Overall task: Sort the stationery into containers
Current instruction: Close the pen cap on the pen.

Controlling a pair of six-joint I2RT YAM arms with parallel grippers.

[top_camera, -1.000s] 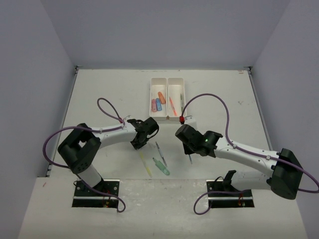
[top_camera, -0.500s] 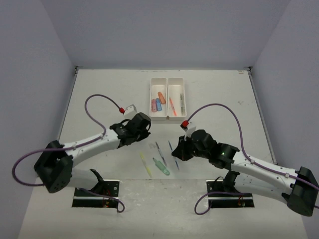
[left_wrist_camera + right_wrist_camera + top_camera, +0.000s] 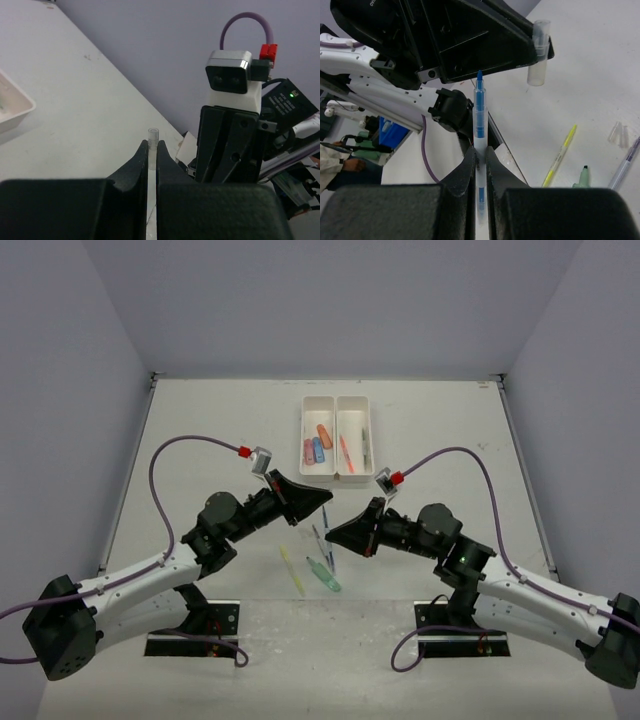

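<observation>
Five pieces in tray (image 3: 337,398). Left gripper (image 3: 326,502) pinching clear cap (image 3: 152,135), right gripper (image 3: 332,533) pinching blue pen (image 3: 479,107), both above table (image 3: 200,440). Yellow pen (image 3: 292,570), green marker (image 3: 324,575) lying unsorted.

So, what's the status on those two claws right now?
Left gripper shut on clear cap. Right gripper shut on blue pen, tip near cap, not in it. Nothing seen between them. Yellow pen loose on table.

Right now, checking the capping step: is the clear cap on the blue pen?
No, the blue pen shows a bare tip; the clear cap sits apart in the left fingers.
</observation>
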